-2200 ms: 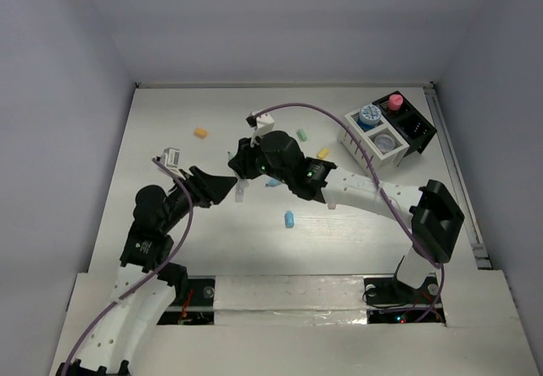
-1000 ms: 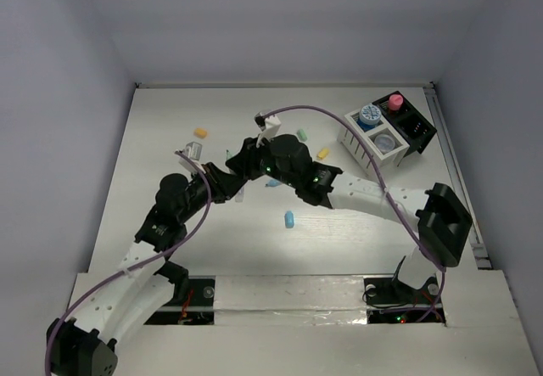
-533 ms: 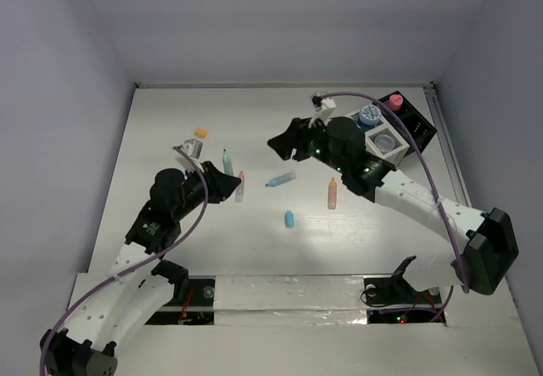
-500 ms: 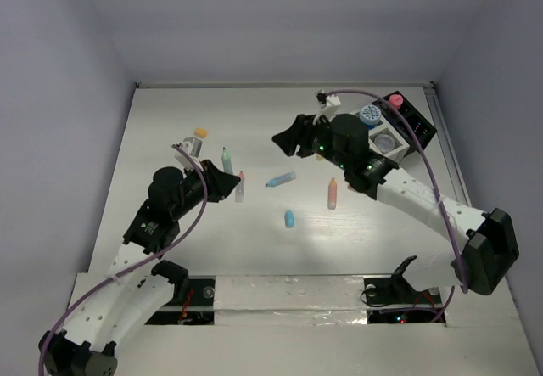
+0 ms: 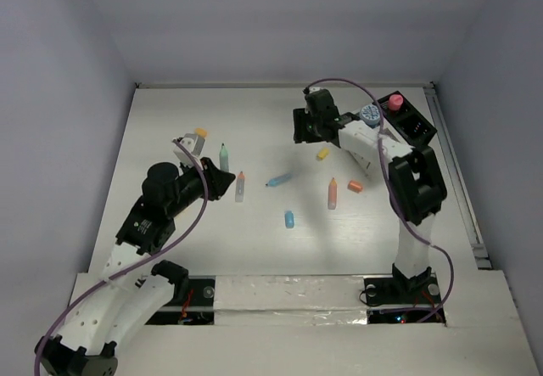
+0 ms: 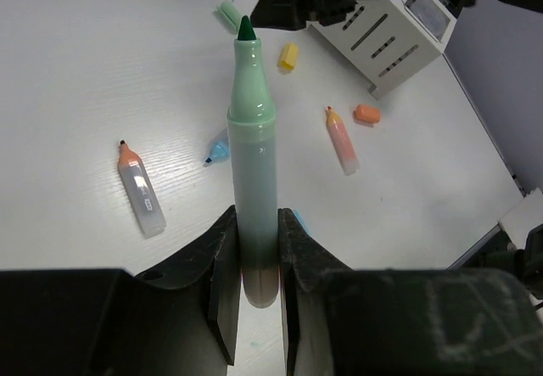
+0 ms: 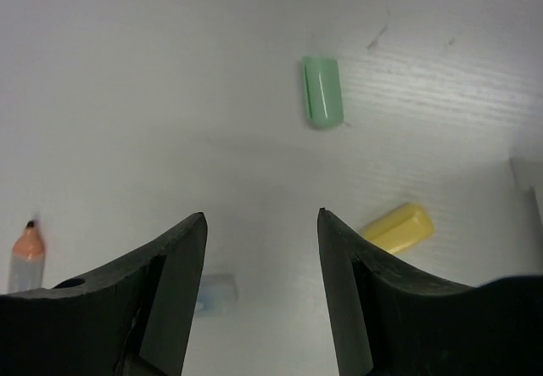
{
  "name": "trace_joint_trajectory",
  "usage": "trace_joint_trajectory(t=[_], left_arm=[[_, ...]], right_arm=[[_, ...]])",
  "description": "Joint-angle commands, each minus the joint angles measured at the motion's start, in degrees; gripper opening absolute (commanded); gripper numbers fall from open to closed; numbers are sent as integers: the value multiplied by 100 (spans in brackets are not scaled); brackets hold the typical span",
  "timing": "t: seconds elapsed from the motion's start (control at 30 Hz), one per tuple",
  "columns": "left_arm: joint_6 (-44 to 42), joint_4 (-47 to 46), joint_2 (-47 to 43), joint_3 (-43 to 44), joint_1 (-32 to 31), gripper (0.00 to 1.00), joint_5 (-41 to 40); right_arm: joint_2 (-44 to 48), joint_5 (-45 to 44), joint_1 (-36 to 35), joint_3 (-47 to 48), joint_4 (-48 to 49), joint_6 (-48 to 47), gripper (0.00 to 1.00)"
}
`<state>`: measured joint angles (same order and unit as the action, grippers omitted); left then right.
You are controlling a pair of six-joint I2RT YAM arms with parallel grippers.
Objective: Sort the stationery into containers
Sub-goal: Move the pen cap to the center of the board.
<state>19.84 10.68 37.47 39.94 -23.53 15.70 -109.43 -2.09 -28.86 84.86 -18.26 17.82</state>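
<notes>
My left gripper (image 5: 217,177) is shut on an uncapped mint marker (image 6: 253,164), its dark green tip pointing away; the top view shows the marker (image 5: 224,155) too. My right gripper (image 7: 261,223) is open and empty, hovering above the table a little short of a mint cap (image 7: 323,92), with a yellow cap (image 7: 396,228) to its right. It sits in the top view (image 5: 304,130) left of the organizer (image 5: 416,126), which holds a blue jar (image 5: 369,115) and a pink jar (image 5: 395,102). The organizer's white slatted side (image 6: 382,41) shows in the left wrist view.
On the table lie a white marker with an orange tip (image 5: 240,186), a blue marker (image 5: 278,179), an orange marker (image 5: 333,193), an orange cap (image 5: 355,187), a blue cap (image 5: 289,219) and an orange-yellow cap (image 5: 201,132).
My right arm has left the left gripper, swung right and back, and now hovers open by the mint cap. My left gripper keeps the mint marker and has drawn slightly left.
</notes>
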Motion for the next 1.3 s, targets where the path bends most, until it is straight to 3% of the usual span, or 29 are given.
trace_joint_trajectory(t=[0.0,0.13,0.3,0.4,0.57,0.73,0.77,0.87,0.9,1.1,1.27], left_arm=[[-173,-127,-135,-22,15,0,73],[-164,-136,-196,-48,15,0,99],[-155,-136,-205,-66,68,0,108],[-155,-127,-214,-66,68,0,126],[-155,-136,-232,-66,120,0,126],[-155,-154,-205,-74,173,0,178],[-155,-171,-205,-74,225,0,213],[-173,-197,-179,-83,287,0,363],[-173,-189,-170,-83,340,0,372],[-164,-206,-144,-83,454,0,416],[-155,-206,-144,-92,454,0,390]], right_arm=[[-604,-626,21,1013,-975,-639,60],[-1133,-573,74,1586,-1136,-719,52],[-1659,-758,135,2148,-1188,-701,63],[-1985,-1081,188,2682,-1425,-842,63],[-2556,-767,188,3167,-1434,-1158,60],[-2864,-636,188,3537,-1426,-1378,50],[-2943,-565,188,3633,-1400,-1526,33],[-3058,-355,188,3853,-1479,-1711,24],[-3058,-110,188,3836,-1444,-1877,16],[-2839,568,-399,3362,-1223,-3178,15],[-2847,560,-568,3248,-1232,-3724,19]])
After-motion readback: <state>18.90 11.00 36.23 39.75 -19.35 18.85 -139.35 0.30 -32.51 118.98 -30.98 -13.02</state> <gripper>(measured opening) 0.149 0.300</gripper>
